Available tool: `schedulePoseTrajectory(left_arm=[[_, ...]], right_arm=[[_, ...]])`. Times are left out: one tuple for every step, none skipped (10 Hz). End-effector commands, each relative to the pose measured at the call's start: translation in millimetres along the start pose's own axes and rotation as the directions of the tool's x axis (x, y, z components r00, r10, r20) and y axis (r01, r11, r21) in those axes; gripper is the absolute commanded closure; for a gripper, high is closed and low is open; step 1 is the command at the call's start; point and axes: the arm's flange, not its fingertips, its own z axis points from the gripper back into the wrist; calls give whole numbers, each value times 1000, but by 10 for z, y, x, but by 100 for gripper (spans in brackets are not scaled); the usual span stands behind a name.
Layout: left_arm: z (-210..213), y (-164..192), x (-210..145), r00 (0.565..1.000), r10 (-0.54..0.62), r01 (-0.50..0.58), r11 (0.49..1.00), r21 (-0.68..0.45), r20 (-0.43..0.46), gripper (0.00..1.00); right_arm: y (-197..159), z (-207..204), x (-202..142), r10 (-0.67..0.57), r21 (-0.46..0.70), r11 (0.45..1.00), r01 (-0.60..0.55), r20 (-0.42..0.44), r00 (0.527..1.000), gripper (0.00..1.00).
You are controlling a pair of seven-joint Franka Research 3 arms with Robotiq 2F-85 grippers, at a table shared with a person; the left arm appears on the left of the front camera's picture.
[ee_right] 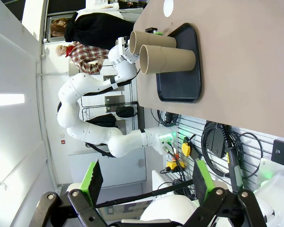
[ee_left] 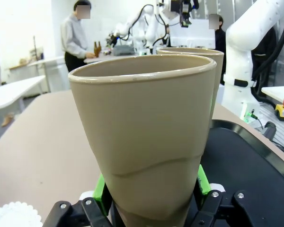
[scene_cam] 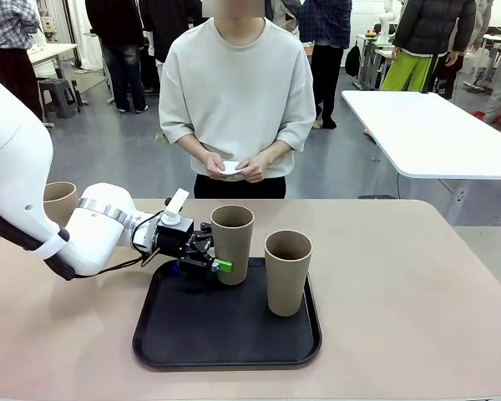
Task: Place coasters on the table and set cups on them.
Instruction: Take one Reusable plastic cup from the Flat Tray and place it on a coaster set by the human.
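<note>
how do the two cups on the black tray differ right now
The left cup is clamped near its base by the left gripper; the right cup stands free. The left cup is by the far edge of the tray; the right cup stands farther right and nearer the robot. Both are alike: tan plastic tumblers, upright.
</note>
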Motion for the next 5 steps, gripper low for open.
schedulePoseTrajectory(left_arm=[[43, 22, 147, 999, 18, -19, 999, 40, 43, 66], [111, 14, 401, 996, -16, 13, 999, 36, 84, 66], [160, 10, 648, 995, -32, 29, 999, 41, 96, 66], [187, 9, 875, 994, -49, 44, 998, 49, 94, 66], [219, 63, 1067, 994, -59, 53, 997, 64, 96, 66]], right_arm=[[1, 1, -6, 9, 11, 1000, -9, 1, 1000, 0], [1, 1, -6, 9, 11, 1000, -9, 1, 1000, 0], [1, 1, -6, 9, 11, 1000, -9, 1, 1000, 0], [1, 1, -6, 9, 11, 1000, -9, 1, 1000, 0], [1, 1, -6, 9, 11, 1000, -9, 1, 1000, 0]])
